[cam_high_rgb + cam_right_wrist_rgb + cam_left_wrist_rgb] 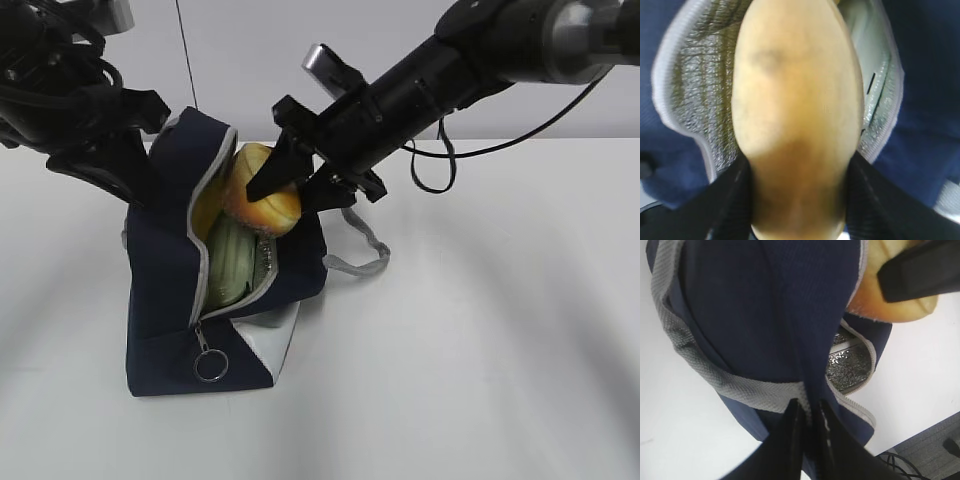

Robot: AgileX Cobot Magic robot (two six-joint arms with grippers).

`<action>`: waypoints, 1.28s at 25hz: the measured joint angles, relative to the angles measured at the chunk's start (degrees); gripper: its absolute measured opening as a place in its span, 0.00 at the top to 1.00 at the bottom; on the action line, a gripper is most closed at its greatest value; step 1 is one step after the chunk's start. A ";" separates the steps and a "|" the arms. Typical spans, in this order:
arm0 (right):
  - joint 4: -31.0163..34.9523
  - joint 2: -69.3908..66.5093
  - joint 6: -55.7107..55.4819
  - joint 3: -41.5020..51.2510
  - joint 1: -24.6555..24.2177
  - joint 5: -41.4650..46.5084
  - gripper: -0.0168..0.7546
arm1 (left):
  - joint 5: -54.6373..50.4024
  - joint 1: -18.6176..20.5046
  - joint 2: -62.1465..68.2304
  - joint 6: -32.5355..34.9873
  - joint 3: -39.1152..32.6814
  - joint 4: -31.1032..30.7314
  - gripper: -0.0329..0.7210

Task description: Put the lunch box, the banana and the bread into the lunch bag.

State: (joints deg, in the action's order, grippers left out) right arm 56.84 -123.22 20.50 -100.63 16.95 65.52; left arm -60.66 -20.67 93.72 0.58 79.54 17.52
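1. Oval glossy golden-orange bread bun (265, 200): one. Held across its middle between the two fingers of the right tool (292, 180), just at the mouth of the bag, partly inside. Likely light and soft; easily dented, so best held gently at the widest part.
2. Boxy navy-blue fabric lunch bag (165, 300) with grey zipper and silver foil lining: one. Standing on the white table (480, 330), mouth gaping. Limp cloth, prone to sagging without support.
3. Left tool (807, 412): pinched nearly closed on the bag's navy outer side, holding the opening apart.
4. Small clear lunch box with pale sage-green lid (235, 262): one, already inside the bag, below the bun. Probably stiff and smooth.
5. Yellow banana (208, 205): one, only a yellow strip visible inside, behind the bun.
6. Round metal zipper ring (210, 365): one, hanging at the front.
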 joint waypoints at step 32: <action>-14.81 -7.28 -3.26 -16.72 4.90 3.66 0.14 | 0.40 0.00 0.00 0.00 0.00 0.00 0.92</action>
State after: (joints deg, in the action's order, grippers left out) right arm 42.03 -130.50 17.24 -117.35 21.84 69.18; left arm -60.26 -20.67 93.72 0.58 79.54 17.51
